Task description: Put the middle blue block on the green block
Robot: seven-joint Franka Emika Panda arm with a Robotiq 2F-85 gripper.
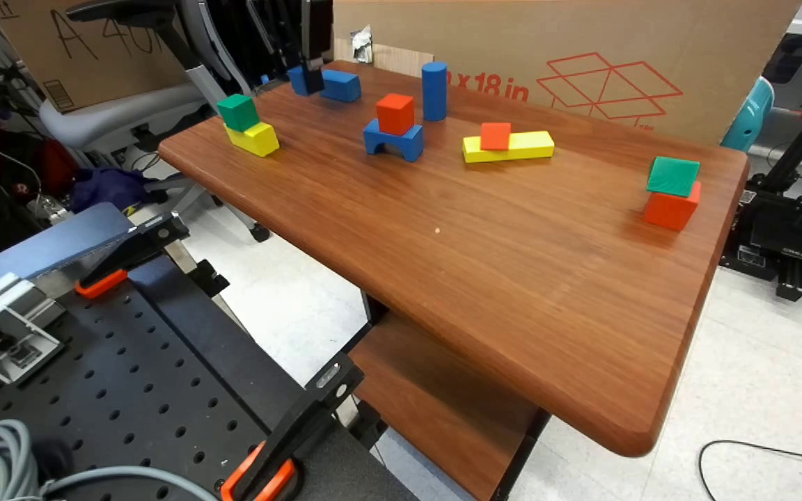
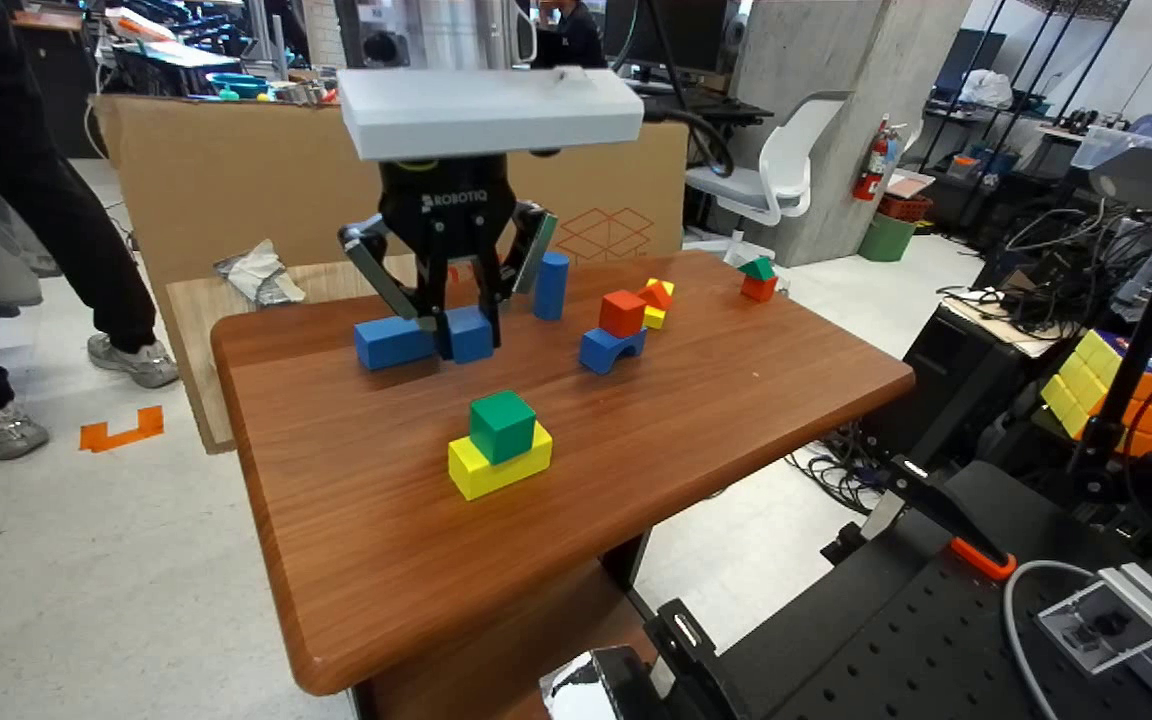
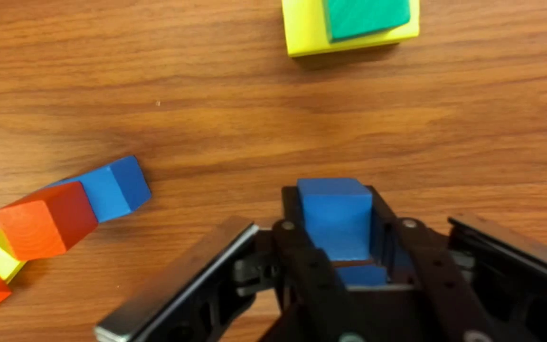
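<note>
My gripper (image 2: pixel 466 348) is shut on the small middle blue block (image 2: pixel 472 332). The block shows between the fingers in the wrist view (image 3: pixel 335 218) and partly behind a finger in an exterior view (image 1: pixel 296 81). It appears lifted a little above the table; the exact height is hard to judge. The only green cube in view (image 2: pixel 502 427) sits on a yellow block (image 2: pixel 491 474), apart from the gripper, at the top of the wrist view (image 3: pixel 368 16). It is teal-toned; no lighter green cube shows. Another blue block (image 2: pixel 393 343) lies beside the gripper.
A red cube (image 2: pixel 621 313) stands on a blue arch (image 2: pixel 611 350). An upright blue cylinder (image 1: pixel 434 92) stands behind them. A yellow block (image 1: pixel 533 145) carries a red piece. A green wedge-like piece (image 1: pixel 674 175) tops a red block. Cardboard (image 1: pixel 512 42) stands behind the table.
</note>
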